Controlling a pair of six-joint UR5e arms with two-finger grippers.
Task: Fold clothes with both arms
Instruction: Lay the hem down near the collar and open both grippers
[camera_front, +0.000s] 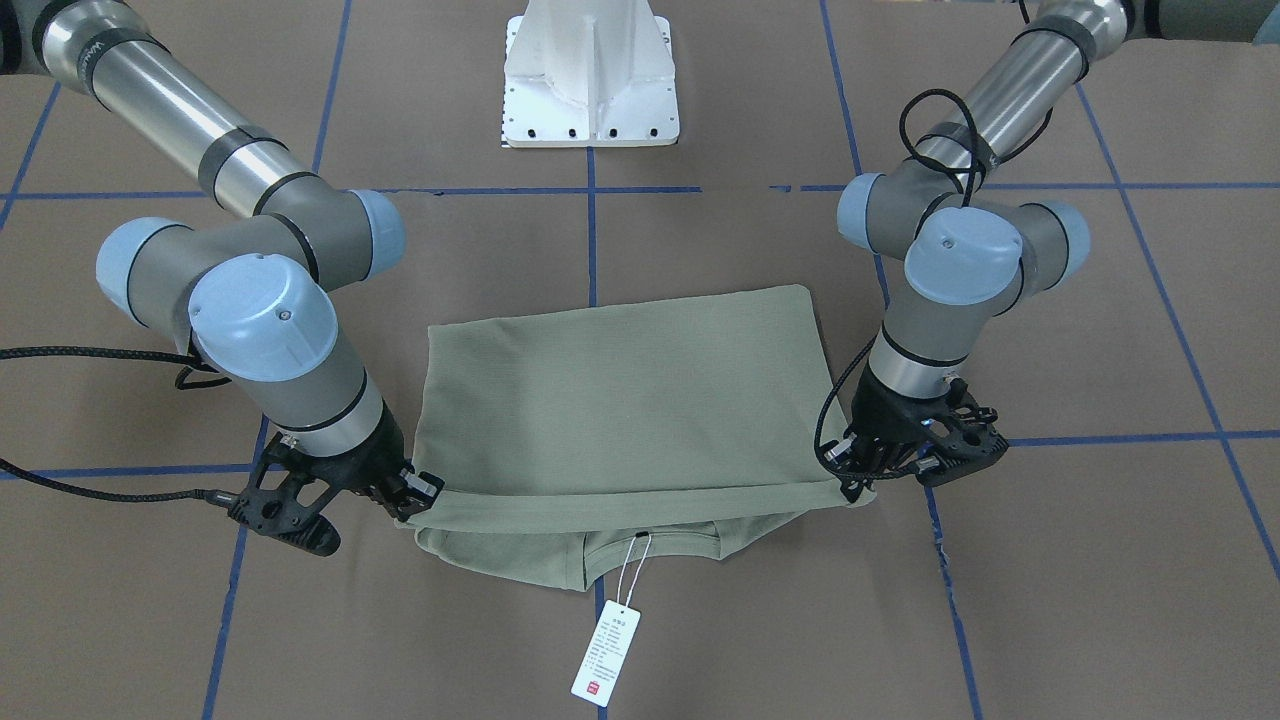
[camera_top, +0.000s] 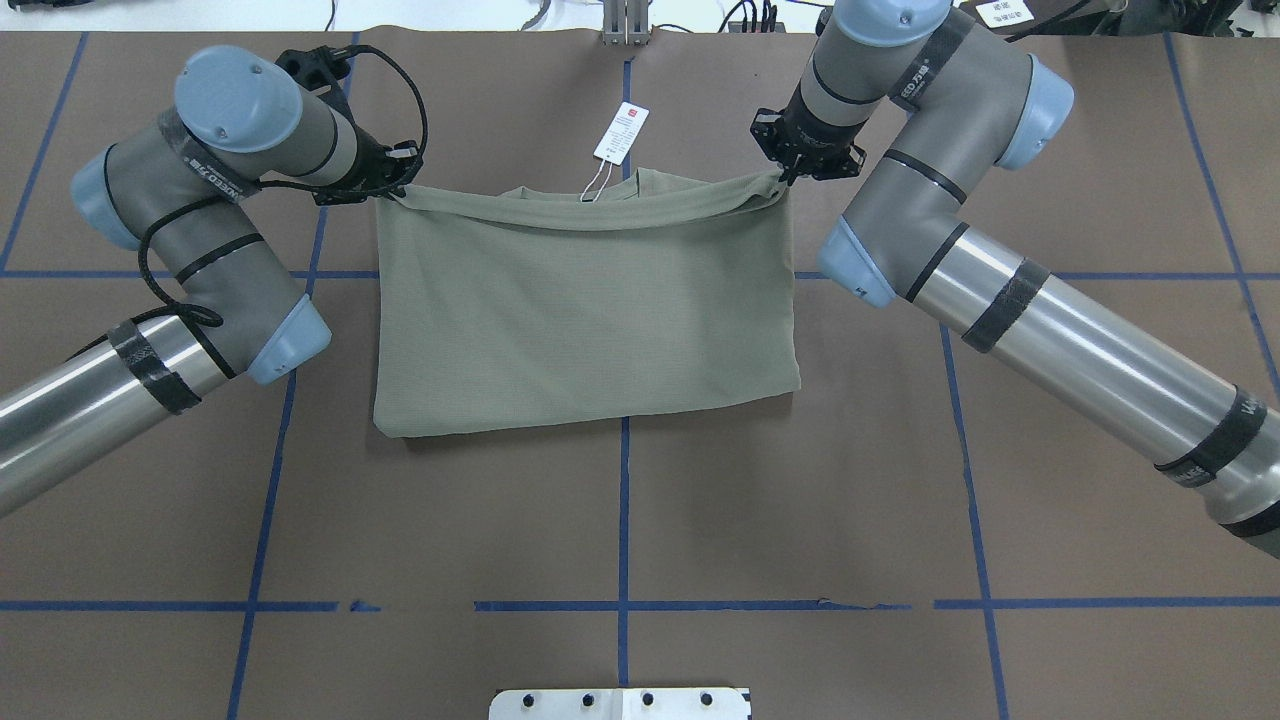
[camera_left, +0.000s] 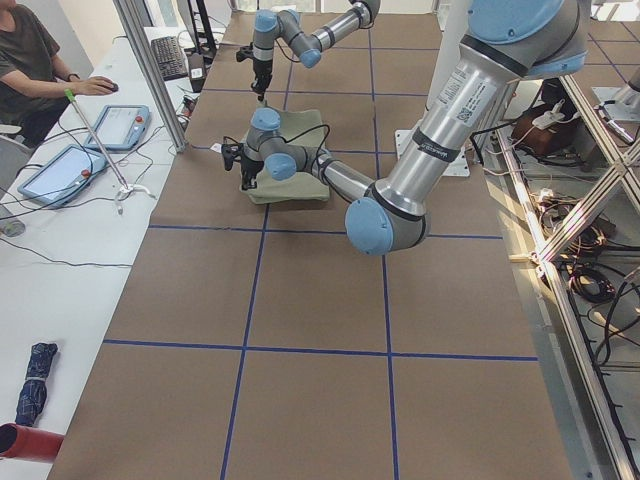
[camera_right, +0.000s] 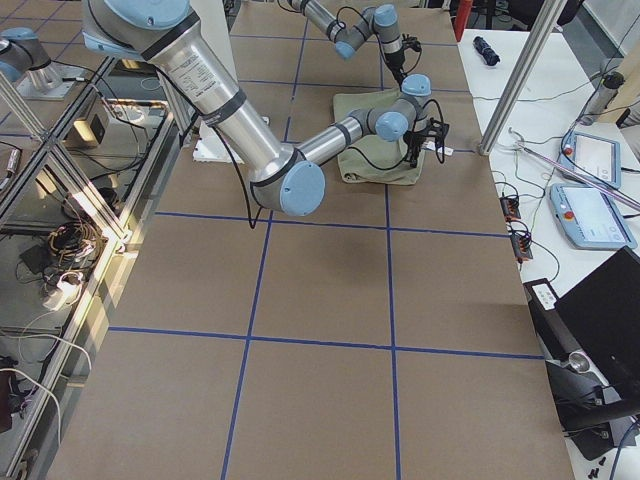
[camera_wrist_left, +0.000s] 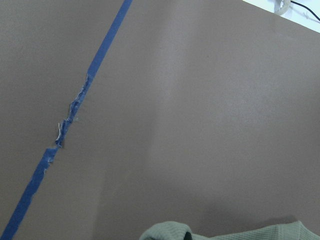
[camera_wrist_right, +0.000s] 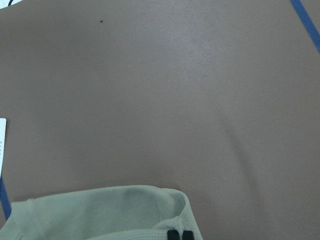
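The sage-green shirt (camera_top: 585, 300) lies folded in half on the brown table, its folded-over edge drawn toward the far side, where the collar (camera_front: 650, 545) peeks out beneath. My left gripper (camera_top: 395, 185) is shut on that edge's left corner, and my right gripper (camera_top: 785, 175) is shut on its right corner. In the front-facing view the left gripper (camera_front: 858, 478) is on the right and the right gripper (camera_front: 412, 497) on the left. The white hang tag (camera_front: 606, 655) lies beyond the collar on its string. Each wrist view shows only a bit of the shirt (camera_wrist_right: 100, 212) at its bottom edge.
The white pedestal base (camera_front: 590, 75) stands at the robot's side of the table. Blue tape lines (camera_top: 623, 520) grid the brown cover. A person (camera_left: 30, 60) sits at a side desk with tablets (camera_left: 60, 170) past the table's far edge.
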